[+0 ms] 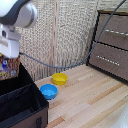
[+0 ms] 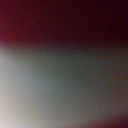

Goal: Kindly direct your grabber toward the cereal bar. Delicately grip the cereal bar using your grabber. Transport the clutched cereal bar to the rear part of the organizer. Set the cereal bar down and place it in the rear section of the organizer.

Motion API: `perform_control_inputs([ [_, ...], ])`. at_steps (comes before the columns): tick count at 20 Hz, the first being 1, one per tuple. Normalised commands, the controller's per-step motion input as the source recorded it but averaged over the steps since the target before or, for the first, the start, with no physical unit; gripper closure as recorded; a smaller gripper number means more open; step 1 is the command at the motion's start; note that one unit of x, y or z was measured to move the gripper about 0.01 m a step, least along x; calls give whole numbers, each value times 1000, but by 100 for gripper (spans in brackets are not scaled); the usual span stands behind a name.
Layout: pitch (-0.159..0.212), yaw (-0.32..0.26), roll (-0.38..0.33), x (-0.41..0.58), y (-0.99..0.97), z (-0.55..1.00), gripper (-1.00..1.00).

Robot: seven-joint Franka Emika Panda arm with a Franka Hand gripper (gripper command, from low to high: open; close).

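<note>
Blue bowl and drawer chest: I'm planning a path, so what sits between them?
In the exterior view, only bare wooden table lies between the blue bowl and the drawer chest; the yellow bowl sits off that line.

Cereal bar (image 1: 8, 68) print: present, too blurred to read.
Wrist view: wholly blurred.
Readable text elsewhere: none.
</note>
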Motion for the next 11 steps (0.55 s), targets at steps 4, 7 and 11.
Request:
perform_control_inputs([
  [4, 137, -93, -73, 150, 6, 241, -100],
  [7, 94, -118, -51, 100, -44, 535, -100],
  [11, 60, -67, -12, 76, -31, 574, -100],
])
